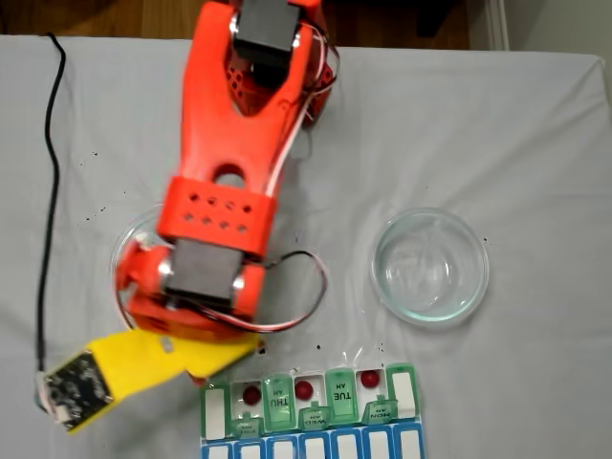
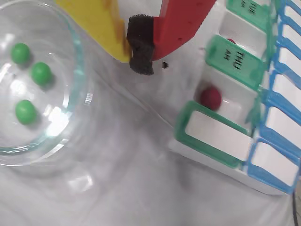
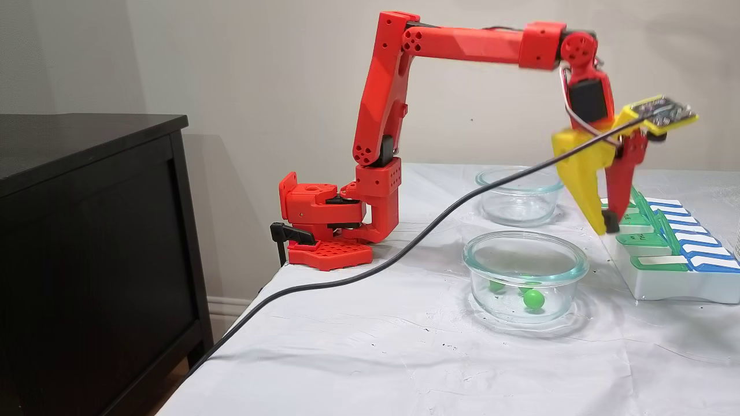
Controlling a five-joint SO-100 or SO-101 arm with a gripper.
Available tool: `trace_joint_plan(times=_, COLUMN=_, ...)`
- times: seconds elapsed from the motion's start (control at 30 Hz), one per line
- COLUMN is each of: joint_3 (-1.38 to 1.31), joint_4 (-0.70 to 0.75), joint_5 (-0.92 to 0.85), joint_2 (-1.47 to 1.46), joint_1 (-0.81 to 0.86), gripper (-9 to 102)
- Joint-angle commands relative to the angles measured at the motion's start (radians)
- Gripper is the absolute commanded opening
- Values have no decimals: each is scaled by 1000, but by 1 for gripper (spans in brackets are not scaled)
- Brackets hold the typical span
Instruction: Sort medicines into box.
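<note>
Three green medicines (image 2: 41,73) lie in a round glass dish (image 2: 70,117) at the left of the wrist view; in a fixed view one of them (image 3: 533,299) shows through the dish wall (image 3: 523,254). The box (image 1: 402,387), a pill organizer with green lids, holds three dark red medicines (image 1: 304,389) in separate open cells, one of them (image 2: 210,97) close in the wrist view. My gripper (image 2: 140,59) hangs just above the table between dish and box (image 3: 665,289). Its yellow and red fingers meet on a black pad, shut with nothing in them (image 3: 606,224).
An empty glass dish (image 1: 430,266) stands on the white cloth beyond the box, also seen behind the first dish (image 3: 517,196). A black cable (image 3: 404,248) runs across the table to the wrist camera. A dark cabinet (image 3: 87,242) stands beside the table.
</note>
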Motion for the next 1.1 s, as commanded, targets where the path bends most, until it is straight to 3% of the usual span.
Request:
trace_joint_plan(times=0.0, joint_3=-130, joint_4=187, joint_5=-209, joint_2=83, joint_1=52, gripper=0)
trace_joint_plan(times=0.1, joint_3=-95, joint_4=258, joint_5=-379, joint_2=75, joint_1=103, gripper=0)
trace_joint_plan(times=0.43, joint_3=472, joint_4=55, joint_5=-767, joint_2=541, joint_1=258, gripper=0)
trace_joint_plan(times=0.67, joint_3=545, joint_4=-3, joint_5=-815, joint_2=515, joint_1=285, gripper=7)
trace_joint_plan(times=1.07, joint_3=650, joint_4=-175, joint_5=-732, joint_2=485, joint_1=249, gripper=18)
